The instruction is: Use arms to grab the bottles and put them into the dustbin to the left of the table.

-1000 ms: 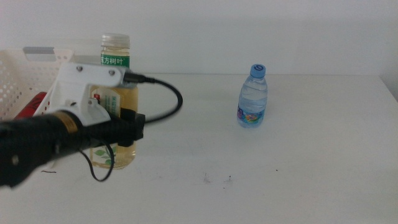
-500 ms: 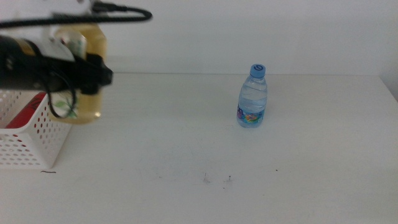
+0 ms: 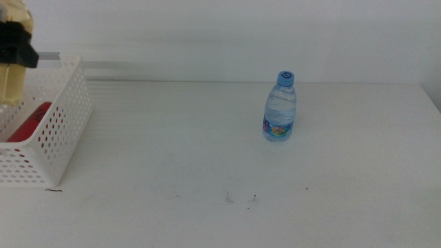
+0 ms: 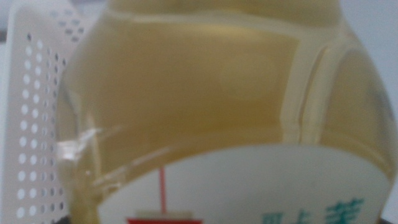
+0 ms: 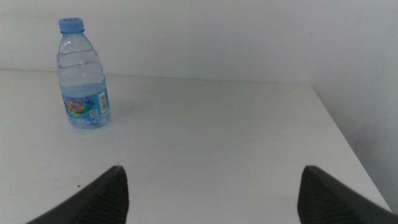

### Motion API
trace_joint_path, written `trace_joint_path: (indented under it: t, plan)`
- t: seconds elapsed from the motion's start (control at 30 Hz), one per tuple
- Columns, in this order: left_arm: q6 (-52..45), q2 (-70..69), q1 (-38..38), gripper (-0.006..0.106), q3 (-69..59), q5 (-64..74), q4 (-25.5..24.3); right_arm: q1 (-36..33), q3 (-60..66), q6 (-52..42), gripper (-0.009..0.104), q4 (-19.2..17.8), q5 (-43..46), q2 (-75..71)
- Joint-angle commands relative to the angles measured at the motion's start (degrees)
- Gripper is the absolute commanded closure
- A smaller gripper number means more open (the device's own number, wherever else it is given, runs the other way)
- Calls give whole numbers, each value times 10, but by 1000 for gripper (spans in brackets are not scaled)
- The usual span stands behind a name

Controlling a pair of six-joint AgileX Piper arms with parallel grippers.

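2 arms on this rig, and only my left one is busy. My left gripper is up at the far left edge of the middle view, above the bin, and you can only see a dark bit of it there. It's got the yellow bottle clamped in its jaws; the bottle hangs over the bin's open top, clear of the table. In the left wrist view the bottle fills nearly everything, pale yellow drink with the white label along the lower part, and the bin's perforated wall shows beside it. I can't see the jaws themselves in that view, the bottle blocks them.

Inside the bin there's a red can showing through the holes and over the rim.

My right gripper is parked low over the table with its jaws spread wide, holding nothing. The water bottle stands upright on the table, well apart from the bin, blue cap on.
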State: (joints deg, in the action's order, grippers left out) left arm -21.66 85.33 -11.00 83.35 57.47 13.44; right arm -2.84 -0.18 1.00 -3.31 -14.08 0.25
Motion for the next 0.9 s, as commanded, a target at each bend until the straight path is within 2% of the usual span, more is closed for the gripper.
trace_joint_path:
  t: [0.0,0.23,0.5,0.73,0.87]
  plan:
    - [-11,41,-22,87,47,10,10,5,2,-6,2,-3,5,-2]
    - [-25,167,-39,87,146,103,-8,5,2,-6,2,-3,5,-2]
    - [-24,233,-41,87,167,125,-60,5,2,-6,2,-3,5,-2]
    - [-25,245,-58,87,167,122,-59,5,2,-6,2,-3,5,-2]
    - [-25,261,-67,87,167,112,-39,5,2,-6,2,-3,5,-2]
